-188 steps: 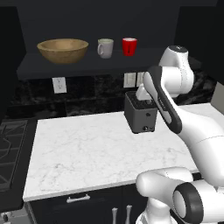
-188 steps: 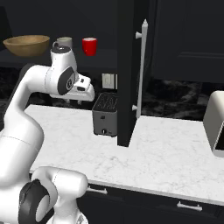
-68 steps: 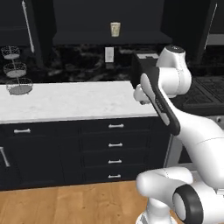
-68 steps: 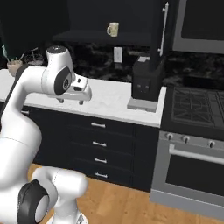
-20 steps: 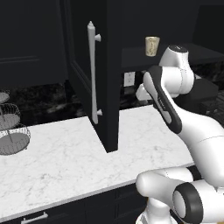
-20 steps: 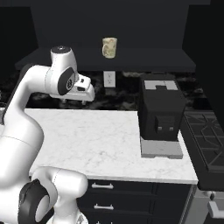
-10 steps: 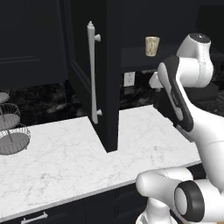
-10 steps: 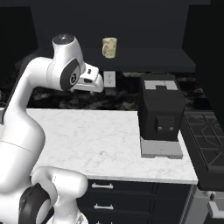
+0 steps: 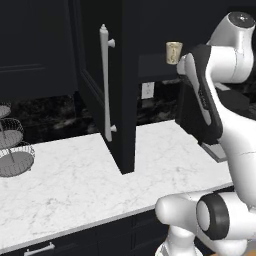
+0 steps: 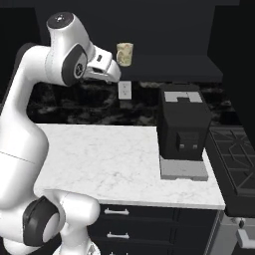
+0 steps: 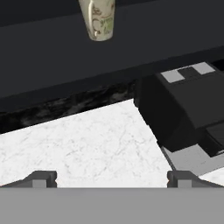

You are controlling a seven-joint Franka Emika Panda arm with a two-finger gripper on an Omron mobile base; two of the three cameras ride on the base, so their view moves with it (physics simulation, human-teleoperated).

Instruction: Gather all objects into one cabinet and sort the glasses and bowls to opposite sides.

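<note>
The cream-tan tumbler (image 10: 124, 54) stands upright and alone on a dark shelf (image 10: 169, 67) of an open black wall unit, above the counter. It also appears as the tumbler (image 9: 174, 52) beside my raised arm and as the tumbler (image 11: 98, 19) at the top of the hand view. My gripper (image 10: 113, 74) hangs a little left of and below it, apart from it. The gripper (image 11: 111, 179) is open, its tips wide apart with nothing between them. The wooden bowl, both mugs and their wide wall cabinet are out of view.
A black coffee machine (image 10: 183, 127) stands on the white marble counter (image 10: 99, 159) to the right, below the shelf. An open tall black door with a white bar handle (image 9: 106, 85) juts out over the counter. A tiered wire basket (image 9: 10, 150) sits far left, a stove (image 10: 236, 164) far right.
Earlier the base drove from the bowl-and-mug cabinet to this counter. In the last second the base stayed put while the arm lifted the hand up toward the tumbler's shelf.
</note>
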